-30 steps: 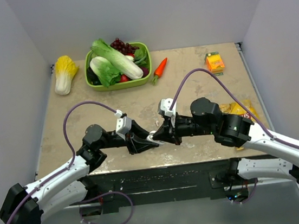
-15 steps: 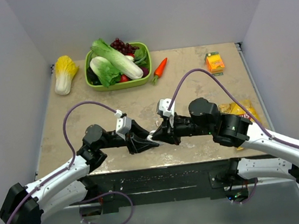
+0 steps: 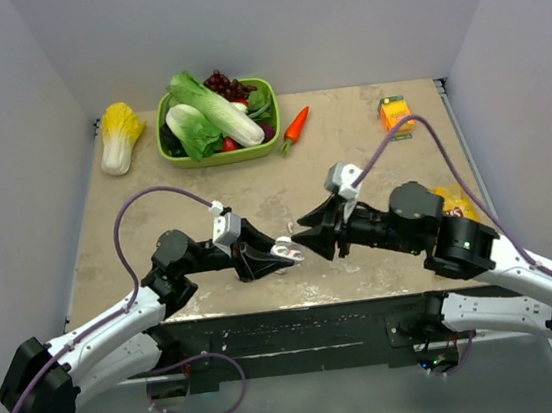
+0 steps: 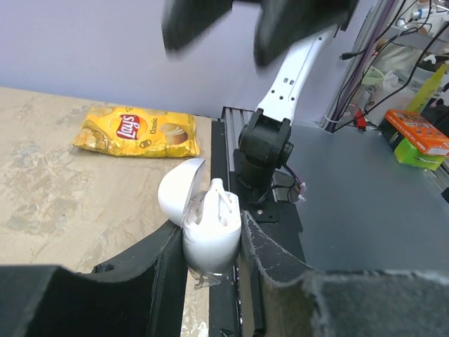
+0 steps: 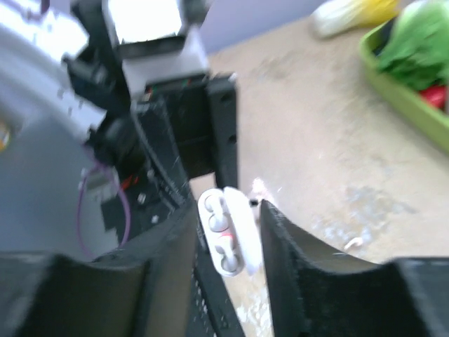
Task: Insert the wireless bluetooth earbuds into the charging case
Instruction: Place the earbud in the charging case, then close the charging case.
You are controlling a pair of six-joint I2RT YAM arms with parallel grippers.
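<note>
Presently, at the near middle of the table [image 3: 370,155]: left end effector [image 3: 276,257] clenched on the charging case [image 3: 286,253], lid open. Two white earbuds stand seated in the case. Right end effector [image 3: 312,236] is just right of the case and apart from it, released, jaws spread, nothing between them. Far side: green basket [image 3: 215,160] of vegetables, carrot [image 3: 295,125], orange carton [image 3: 396,113]. Right side: chip bag [image 4: 137,132].

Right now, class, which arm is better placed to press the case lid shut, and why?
Right. The left gripper is shut on the charging case, its lid open. The right gripper is free, jaws apart, pointing at the case.
</note>
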